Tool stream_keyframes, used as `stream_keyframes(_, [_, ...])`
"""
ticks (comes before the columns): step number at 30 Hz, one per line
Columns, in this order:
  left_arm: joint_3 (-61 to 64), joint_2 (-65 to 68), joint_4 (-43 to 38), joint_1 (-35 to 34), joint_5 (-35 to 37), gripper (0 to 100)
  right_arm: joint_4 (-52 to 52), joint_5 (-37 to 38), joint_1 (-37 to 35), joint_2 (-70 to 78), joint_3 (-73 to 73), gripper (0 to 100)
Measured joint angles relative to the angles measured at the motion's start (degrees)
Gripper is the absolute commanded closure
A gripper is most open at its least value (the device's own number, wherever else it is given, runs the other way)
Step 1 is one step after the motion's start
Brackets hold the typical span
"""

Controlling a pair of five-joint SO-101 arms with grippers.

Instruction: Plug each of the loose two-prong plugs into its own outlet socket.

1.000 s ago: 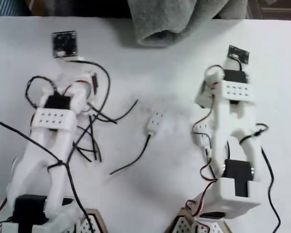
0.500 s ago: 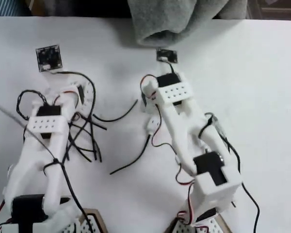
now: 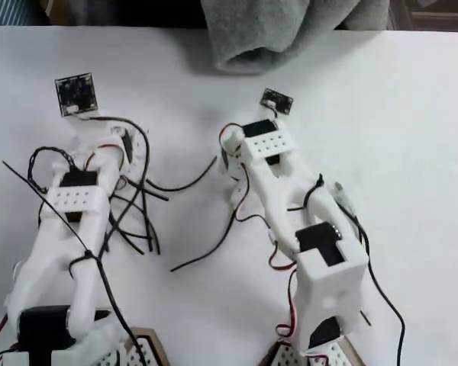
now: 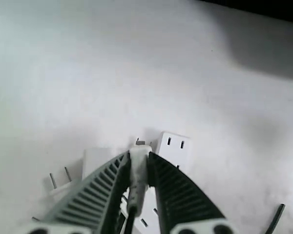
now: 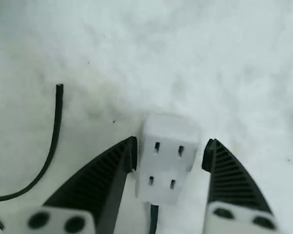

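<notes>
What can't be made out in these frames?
- High view: the outlet block is mostly hidden beneath the right arm.
- Left wrist view: the white piece in the left gripper; its fingers cover its sides, so prongs cannot be told.
- Left wrist view: the loose plug runs partly behind a finger.

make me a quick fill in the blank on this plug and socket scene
1. The right gripper is ___, with one finger on each side of the socket block.
2. The top face of that block shows ___ slots.
3. The left gripper is shut on a held plug, and the loose plug lying beside it has ___ prongs.
Missing words: open; four; two.
</notes>
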Motion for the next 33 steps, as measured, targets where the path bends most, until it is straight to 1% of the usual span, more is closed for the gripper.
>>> stream_keyframes(9, [0.53, 0.0, -0.09, 0.0, 0.0, 98, 0.09, 0.0, 0.0, 1.41, 0.09, 78.6])
stream_keyframes(11, [0.53, 0.0, -0.09, 0.0, 0.0, 98, 0.09, 0.0, 0.0, 1.41, 0.09, 82.9])
stream_keyframes(13, [0.53, 0.0, -0.09, 0.0, 0.0, 98, 0.09, 0.09, 0.09, 1.41, 0.09, 89.9])
stream_keyframes(15, [0.53, 0.0, -0.09, 0.0, 0.0, 98, -0.26, 2.29, 0.09, 2.37, 0.0, 96.3])
stream_keyframes(16, [0.53, 0.0, -0.09, 0.0, 0.0, 98, -0.18, 4.57, 0.26, 2.64, -0.09, 97.9])
stream_keyframes(19, [0.53, 0.0, -0.09, 0.0, 0.0, 98, 0.09, 14.42, 0.35, 3.08, -0.7, 96.6])
stream_keyframes(24, [0.53, 0.0, -0.09, 0.0, 0.0, 98, 0.09, 34.37, -1.67, 4.13, -4.48, 94.7])
stream_keyframes(26, [0.53, 0.0, -0.09, 0.0, 0.0, 98, 0.09, 44.84, -3.34, 4.22, -5.63, 94.8])
stream_keyframes(29, [1.76, 0.0, -0.79, 0.0, 0.0, 98, 0.97, 63.82, -6.07, 4.22, -6.07, 94.7])
stream_keyframes(33, [3.16, 0.0, -3.52, 0.0, 0.09, 98, 6.86, 87.65, -9.23, 4.22, -6.07, 94.6])
